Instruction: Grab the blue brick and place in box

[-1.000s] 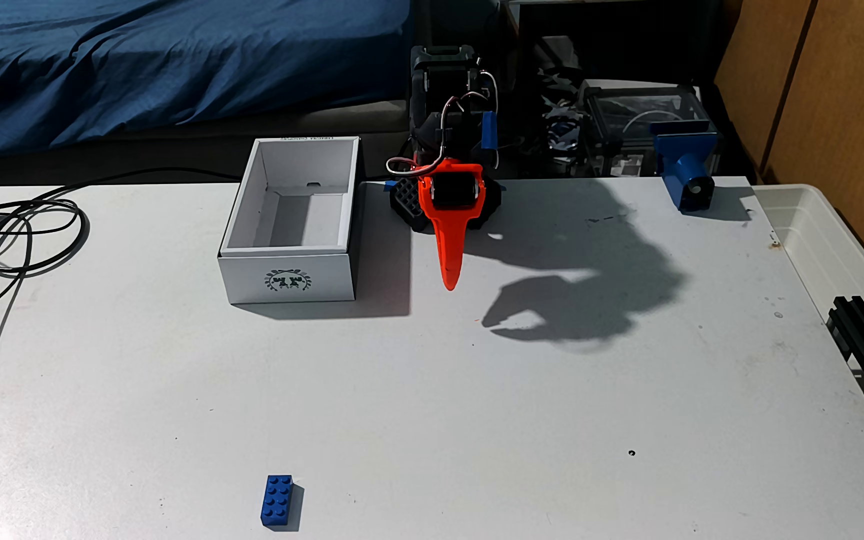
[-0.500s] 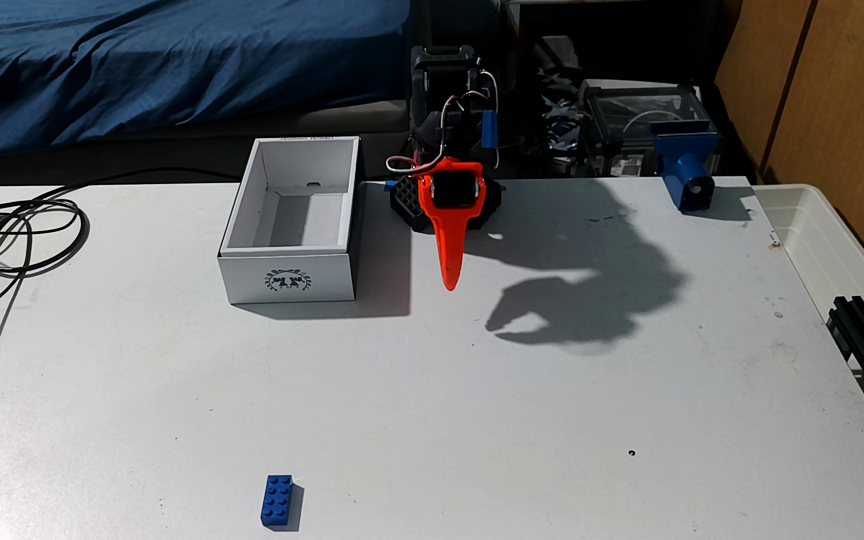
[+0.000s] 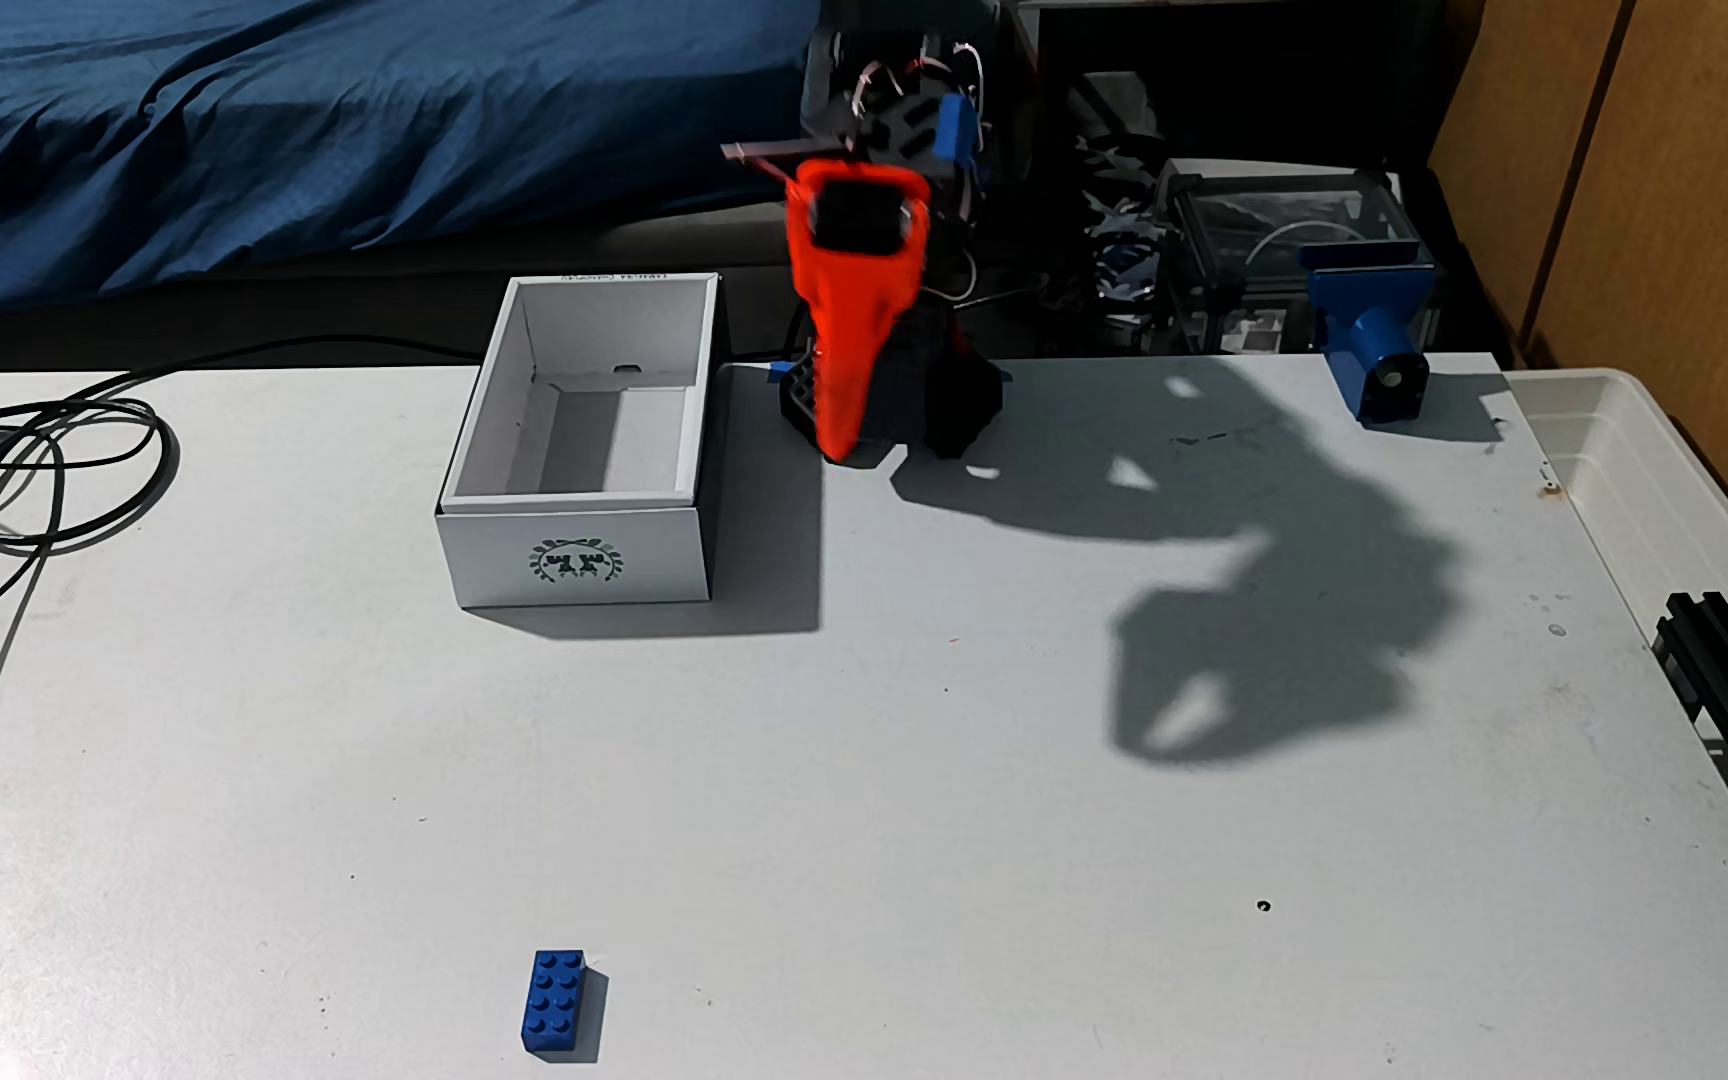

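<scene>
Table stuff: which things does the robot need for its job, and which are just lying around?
Needed: blue brick, white box, orange gripper.

Lying around: black cables, blue device, plastic tub, blue blanket.

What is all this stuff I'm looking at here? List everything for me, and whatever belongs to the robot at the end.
Small studded plastic blue brick: one, bright blue, near edge of the table, left of centre.
White rectangular cardboard box: one, open and empty, wreath emblem on its near side, far part of the table.
White table: one, scuffed, bearing everything.
Looped cables: dark grey, far left of the table.
Blue device with a cylinder front: one, far right corner.
Translucent plastic tub: one, whitish, past the right edge.
Bedcover: blue, rumpled, behind the table.
Black arm: one, with blue tape patches, raised at the far edge.
Orange gripper: one, blurred, pointing down beside the box.
</scene>
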